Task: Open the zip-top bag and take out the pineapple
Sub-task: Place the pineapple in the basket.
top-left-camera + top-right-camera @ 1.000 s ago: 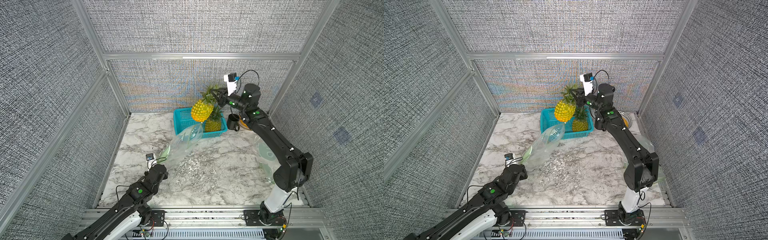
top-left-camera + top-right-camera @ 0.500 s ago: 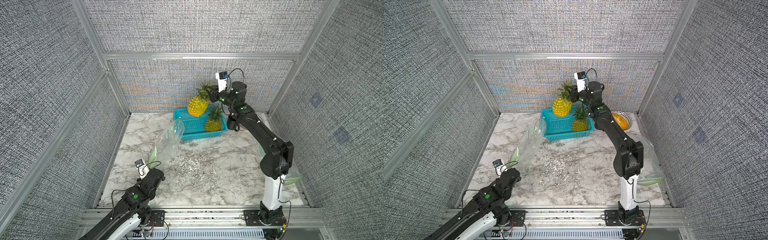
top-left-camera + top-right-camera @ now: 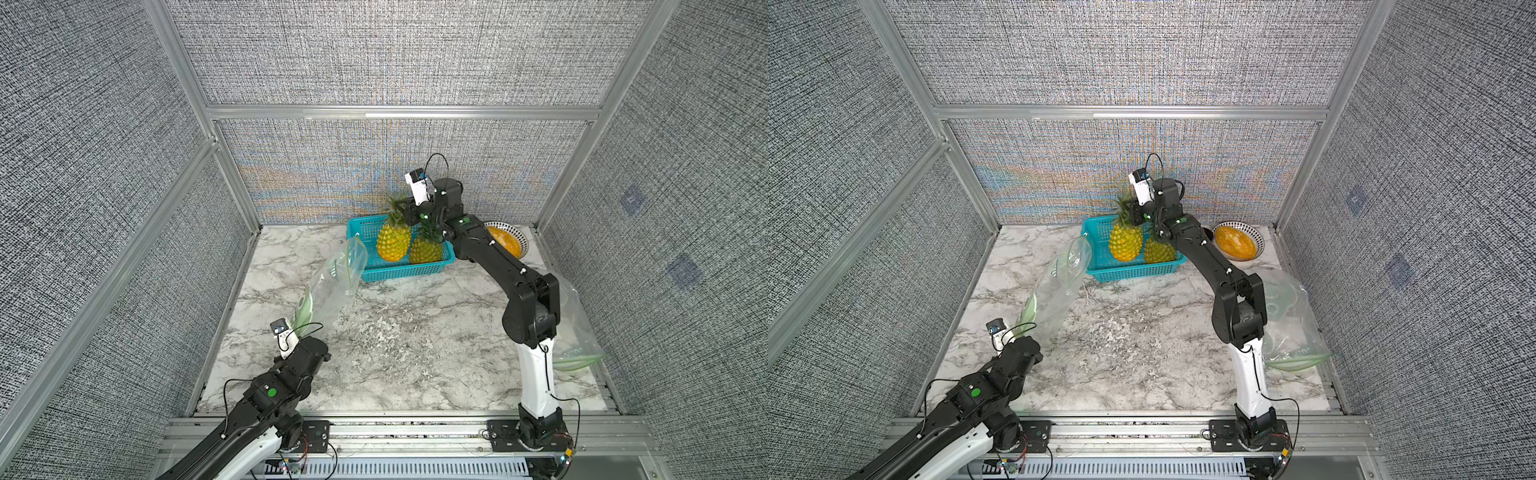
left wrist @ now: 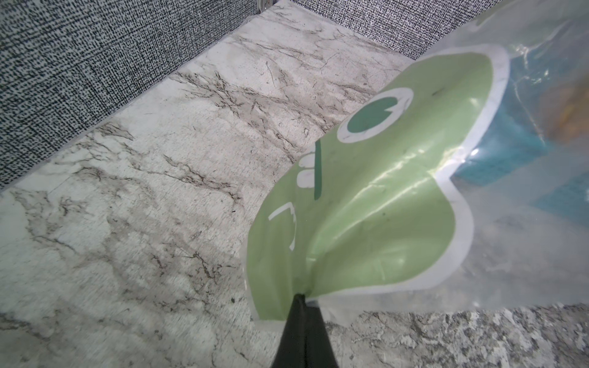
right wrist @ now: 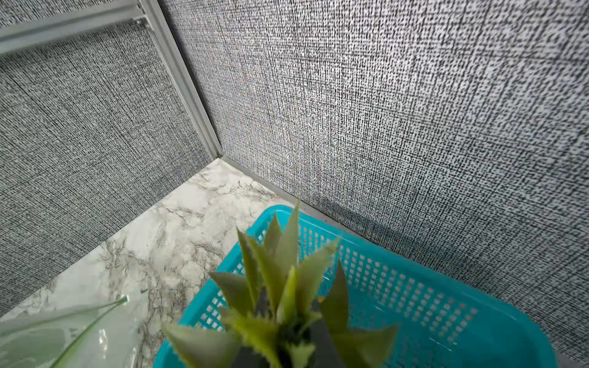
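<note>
Grey woven walls (image 3: 395, 54), aluminium-framed; marble tabletop (image 3: 415, 357).

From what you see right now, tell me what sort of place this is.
Probably a robot test cell: grey fabric walls in an aluminium frame enclose a marble-look tabletop, with a left arm and right arm mounted on a rail at its front.

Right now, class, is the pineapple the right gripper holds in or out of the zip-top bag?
Out: the right gripper holds the pineapple by its crown at the basket, apart from the bag.
</note>
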`<state>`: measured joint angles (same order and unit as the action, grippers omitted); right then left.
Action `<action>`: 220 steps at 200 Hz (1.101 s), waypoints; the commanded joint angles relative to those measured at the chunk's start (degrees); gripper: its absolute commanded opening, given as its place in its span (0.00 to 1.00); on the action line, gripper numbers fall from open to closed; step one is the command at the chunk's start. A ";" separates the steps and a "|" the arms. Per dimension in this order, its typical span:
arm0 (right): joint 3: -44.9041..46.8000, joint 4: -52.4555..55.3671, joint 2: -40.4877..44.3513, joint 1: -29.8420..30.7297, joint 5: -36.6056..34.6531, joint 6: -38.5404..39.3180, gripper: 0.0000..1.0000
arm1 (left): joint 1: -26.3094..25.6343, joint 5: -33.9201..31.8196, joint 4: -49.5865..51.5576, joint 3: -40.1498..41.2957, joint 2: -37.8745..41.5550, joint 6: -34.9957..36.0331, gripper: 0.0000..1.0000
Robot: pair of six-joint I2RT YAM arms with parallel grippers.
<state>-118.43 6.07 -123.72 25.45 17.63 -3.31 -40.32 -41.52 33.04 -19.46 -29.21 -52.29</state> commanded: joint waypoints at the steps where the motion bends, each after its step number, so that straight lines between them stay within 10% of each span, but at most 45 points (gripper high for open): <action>1: 0.08 -3.01 -0.07 0.81 -0.30 2.53 0.00 | 0.06 0.05 -0.17 0.24 -0.01 0.53 0.00; 146: 5.47 -2.72 -1.00 4.25 -5.05 6.48 0.00 | 0.06 0.67 -0.56 0.69 0.15 0.88 0.00; 220: 7.92 -5.59 3.78 4.26 -3.76 4.48 0.45 | 0.08 2.06 -1.74 0.58 0.65 3.19 0.00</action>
<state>-111.22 4.56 -122.34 29.65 13.02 2.31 -40.29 -40.34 32.86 -18.83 -28.82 -51.27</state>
